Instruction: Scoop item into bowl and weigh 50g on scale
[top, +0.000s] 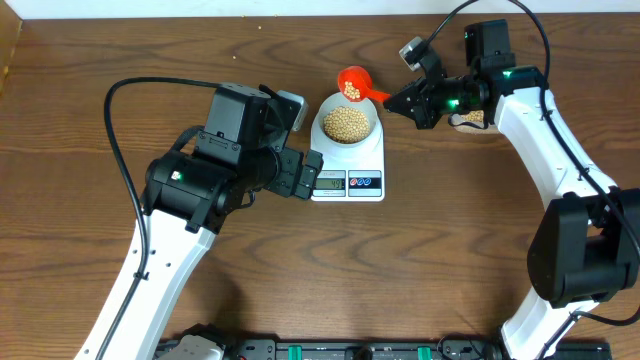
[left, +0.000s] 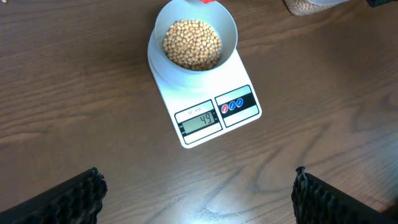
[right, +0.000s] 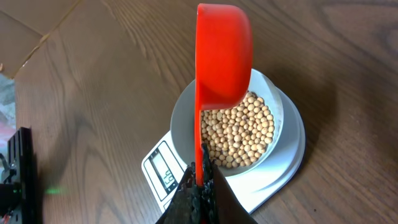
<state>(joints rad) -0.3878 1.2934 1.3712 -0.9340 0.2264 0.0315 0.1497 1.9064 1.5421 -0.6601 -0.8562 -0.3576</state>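
The table (top: 120, 50) is brown wood with dark wavy lines, and it looks smooth with a soft shine. The scale (left: 205, 99) is smooth white plastic, the bowl (left: 194, 78) is smooth and a bit shiny, and the beans (left: 191, 43) look smooth and dull. The scoop (right: 224, 56) is shiny red plastic, and the left gripper (left: 198, 196) has black pads (left: 71, 199) that look rough and bumpy.

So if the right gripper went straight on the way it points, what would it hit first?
Likely the bowl of beans on the scale: the right gripper, shut on the red scoop, aims at it. Height is unclear, so it might clear the rim.
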